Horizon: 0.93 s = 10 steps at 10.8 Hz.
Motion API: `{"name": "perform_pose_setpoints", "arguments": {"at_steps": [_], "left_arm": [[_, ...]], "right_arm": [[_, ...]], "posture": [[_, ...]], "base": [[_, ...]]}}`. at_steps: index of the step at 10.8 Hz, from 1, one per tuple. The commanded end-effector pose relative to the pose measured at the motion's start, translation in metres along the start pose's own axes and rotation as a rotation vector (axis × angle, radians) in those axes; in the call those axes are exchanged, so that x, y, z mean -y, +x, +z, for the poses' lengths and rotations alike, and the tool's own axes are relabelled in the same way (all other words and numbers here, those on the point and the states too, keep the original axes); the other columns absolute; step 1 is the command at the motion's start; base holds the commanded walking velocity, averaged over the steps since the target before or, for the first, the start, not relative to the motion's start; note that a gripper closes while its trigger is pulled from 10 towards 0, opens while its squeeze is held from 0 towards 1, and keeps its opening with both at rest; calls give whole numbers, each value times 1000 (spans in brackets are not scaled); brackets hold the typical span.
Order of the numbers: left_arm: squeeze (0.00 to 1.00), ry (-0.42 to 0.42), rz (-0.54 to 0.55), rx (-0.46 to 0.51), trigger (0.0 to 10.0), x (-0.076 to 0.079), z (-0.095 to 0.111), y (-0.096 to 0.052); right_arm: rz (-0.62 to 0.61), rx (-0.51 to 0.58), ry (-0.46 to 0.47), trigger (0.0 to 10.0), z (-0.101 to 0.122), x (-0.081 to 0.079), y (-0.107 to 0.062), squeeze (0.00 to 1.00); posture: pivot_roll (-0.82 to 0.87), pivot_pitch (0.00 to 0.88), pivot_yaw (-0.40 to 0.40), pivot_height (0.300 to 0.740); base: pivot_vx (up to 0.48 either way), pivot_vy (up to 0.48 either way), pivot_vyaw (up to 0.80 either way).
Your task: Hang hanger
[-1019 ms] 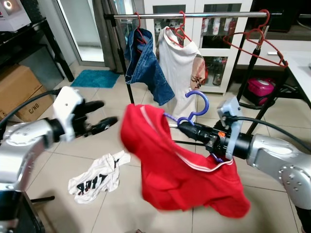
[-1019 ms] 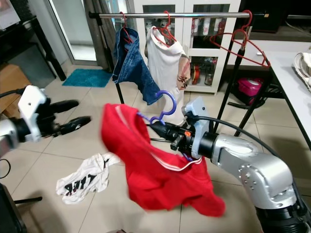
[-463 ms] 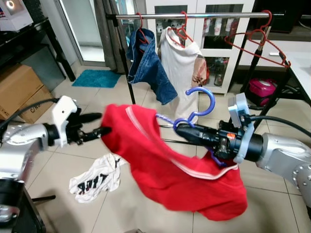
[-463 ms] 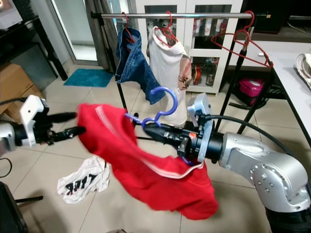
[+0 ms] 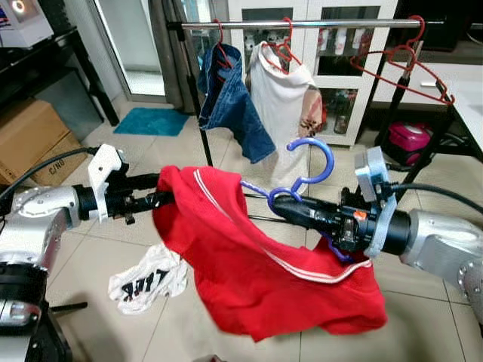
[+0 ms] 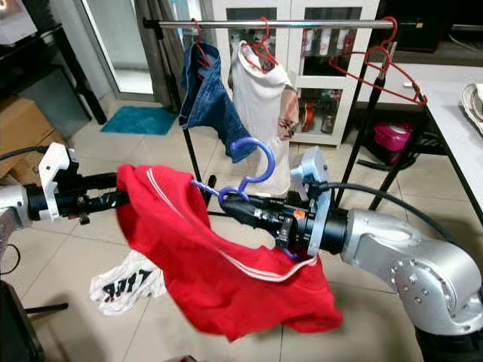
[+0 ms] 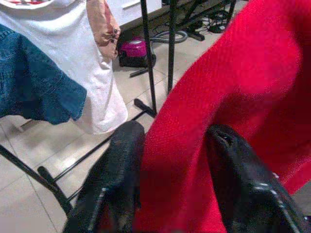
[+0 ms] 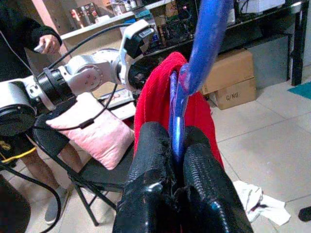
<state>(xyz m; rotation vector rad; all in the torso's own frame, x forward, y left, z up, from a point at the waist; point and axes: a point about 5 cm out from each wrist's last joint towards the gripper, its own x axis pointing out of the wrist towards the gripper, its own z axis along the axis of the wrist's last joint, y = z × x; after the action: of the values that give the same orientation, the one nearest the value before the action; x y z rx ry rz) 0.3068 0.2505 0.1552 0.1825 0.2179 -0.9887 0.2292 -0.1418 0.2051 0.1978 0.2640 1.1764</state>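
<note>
Tiled floor [image 5: 189, 317], right claw [image 5: 275, 205] clamped on blue plastic hanger [image 5: 308, 161], left claw [image 5: 162, 190] open around red shirt [image 5: 249, 264], metal clothes rail [image 5: 302, 24] at 12 o'clock.

Four hangers [image 5: 311, 167], four garments [image 5: 256, 264].

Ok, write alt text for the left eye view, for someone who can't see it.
The right claw is shut on a blue hanger carrying a red shirt, while the left claw is open around the shirt's shoulder. Behind stands a clothes rail with denim shorts, a white top and red hangers.
</note>
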Motion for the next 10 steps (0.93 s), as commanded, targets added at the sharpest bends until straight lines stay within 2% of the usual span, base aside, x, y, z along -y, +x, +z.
{"name": "perform_pose_setpoints", "arguments": {"at_steps": [1, 3, 6, 7, 8, 9, 10], "left_arm": [[0, 18, 0, 9, 0, -3, 4, 0], [0, 15, 55, 30, 0, -9, 4, 0], [0, -12, 66, 49, 0, -12, 1, 1], [0, -22, 117, 62, 0, -15, 1, 0], [0, -48, 198, 119, 0, -22, 4, -2], [0, -134, 321, 238, 0, -31, 9, -6], [0, -172, 386, 236, 0, -33, 2, -7]], "right_arm": [[24, 26, -38, 10000, 8, -6, 0, 0], [31, 23, -42, 10000, 8, -8, 0, 0], [21, 25, -44, 10000, 8, -7, -1, 0], [16, 26, -44, 10000, 8, -7, -1, 0], [7, 27, -42, 10000, 8, -6, -2, 0], [-6, 28, -38, 10000, 7, -4, -3, 0], [-10, 28, -37, 10000, 6, -4, -3, 0]], "posture": [[-135, 0, 134, 740], [-135, 0, 133, 740], [-135, 0, 135, 740], [-135, 0, 139, 740], [-135, 0, 139, 740], [-135, 0, 139, 740], [-134, 0, 143, 740]], "base": [[0, 0, 0], [0, 0, 0], [0, 0, 0], [0, 0, 0], [0, 0, 0], [0, 0, 0], [0, 0, 0]]}}
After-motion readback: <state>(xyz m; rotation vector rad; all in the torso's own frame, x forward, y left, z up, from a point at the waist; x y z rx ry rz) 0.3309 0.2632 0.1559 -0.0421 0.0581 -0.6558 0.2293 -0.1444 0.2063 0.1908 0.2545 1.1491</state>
